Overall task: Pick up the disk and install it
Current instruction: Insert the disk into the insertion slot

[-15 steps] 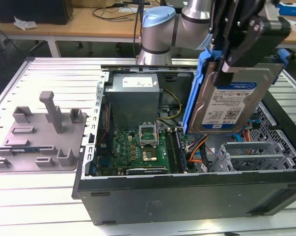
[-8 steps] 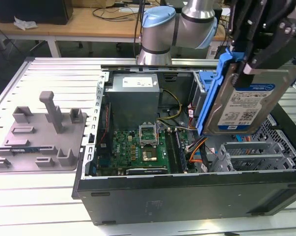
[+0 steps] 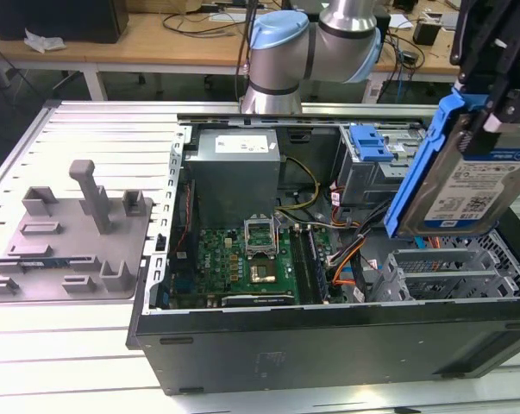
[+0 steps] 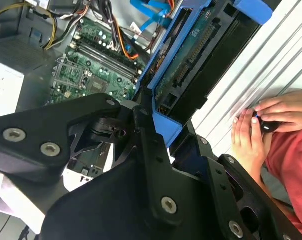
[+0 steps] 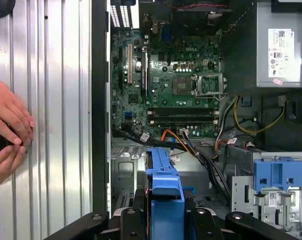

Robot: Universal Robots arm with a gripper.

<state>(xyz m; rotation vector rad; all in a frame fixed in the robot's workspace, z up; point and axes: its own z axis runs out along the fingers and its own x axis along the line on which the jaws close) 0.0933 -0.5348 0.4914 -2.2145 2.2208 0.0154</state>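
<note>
Exterior view: the gripper point(image 3: 491, 102) is shut tight on the disk point(image 3: 471, 185), with its black fingers on the blue rails. The disk is up in the air and tilted, over the open computer case point(image 3: 328, 336) on the exterior view's right, above the grey metal cage point(image 3: 449, 272) and near the green board point(image 3: 242, 259). In both wrist views a person's hands point(image 4: 271, 117) point(image 5: 8, 127) rest on the ribbed table point(image 5: 60, 100) beside the case, and they hold something small and black
</note>
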